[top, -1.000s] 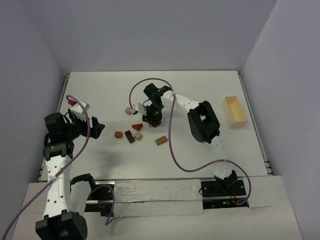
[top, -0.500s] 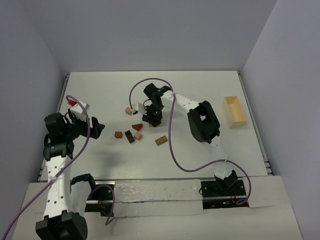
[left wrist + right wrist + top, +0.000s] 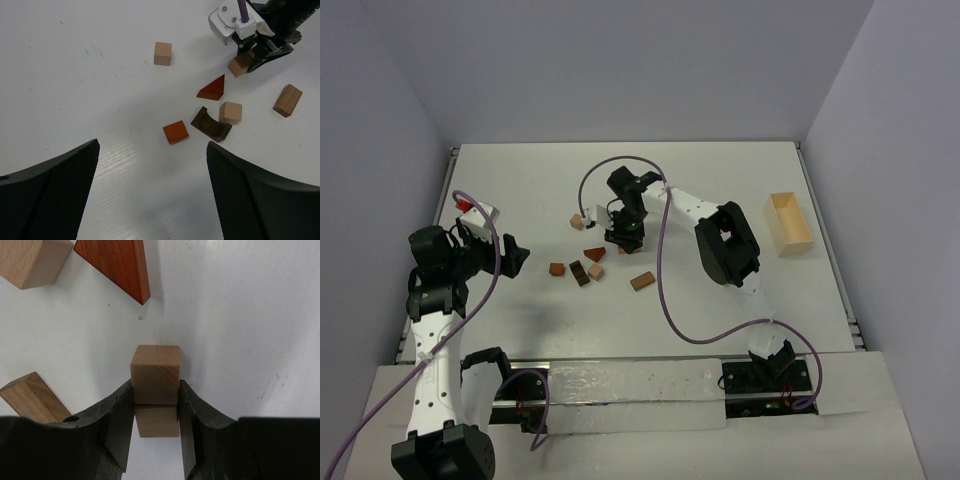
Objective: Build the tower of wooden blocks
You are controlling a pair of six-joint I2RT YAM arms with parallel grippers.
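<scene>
Top external view has the right gripper point(image 3: 625, 237) reached out to mid-table among the loose pieces of the wood block tower. The right wrist view shows its jaws clamped on the held tan cube point(image 3: 155, 374), whose sides sit flush against both fingers point(image 3: 120, 425). Just below that cube, between the same fingers, is a tan face point(image 3: 156, 421). It may be a second cube under the first or only another side of the same piece; the angle does not settle it. Seen from the left wrist, the reddish triangular roof piece point(image 3: 212, 89) lies on its side just beside the clamped cube. Nearer the camera the dark brown arch point(image 3: 211, 125) lies tight against a second tan cube point(image 3: 230, 112). The orange-red block point(image 3: 175, 132) rests just beside the arch on its other side. The tan bar point(image 3: 287, 100) lies flat and apart from these, and a lone tan cube point(image 3: 162, 53) stands by itself, well apart from the cluster. All of these rest singly on the white table point(image 3: 720, 320). The left gripper point(image 3: 518, 258) hangs over the table's left side, facing the cluster. Its fingers point(image 3: 50, 195) are spread wide and grasp nothing. The pale wooden box point(image 3: 788, 223) sits near the right edge, well apart from the blocks.
</scene>
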